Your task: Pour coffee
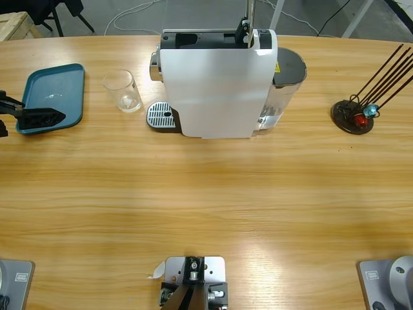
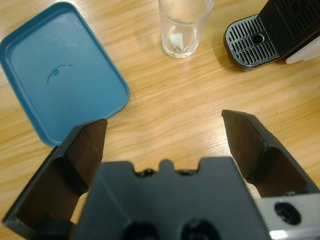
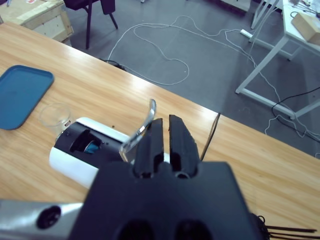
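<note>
A clear glass tumbler [image 1: 122, 90] stands left of the white coffee machine [image 1: 216, 84], beside its drip grate [image 1: 161, 116]. No coffee, only a small white scrap, shows in the tumbler's bottom. My left gripper [image 2: 165, 122] is open and holds nothing. It hovers low at the table's left edge [image 1: 40, 117], over the near corner of the blue tray [image 1: 55, 90], a good way short of the tumbler. My right gripper [image 3: 166, 121] is shut, high above the machine. The raised silver lever [image 3: 142, 127] stands just beside its left jaw. The right gripper does not show in the high view.
The machine's clear water tank [image 1: 287, 81] is on its right side. A dark round stand [image 1: 353, 116] with thin sticks and red and blue beads sits far right. A blue capsule [image 3: 91, 146] shows in the machine's open top. Bare wooden table spreads in front.
</note>
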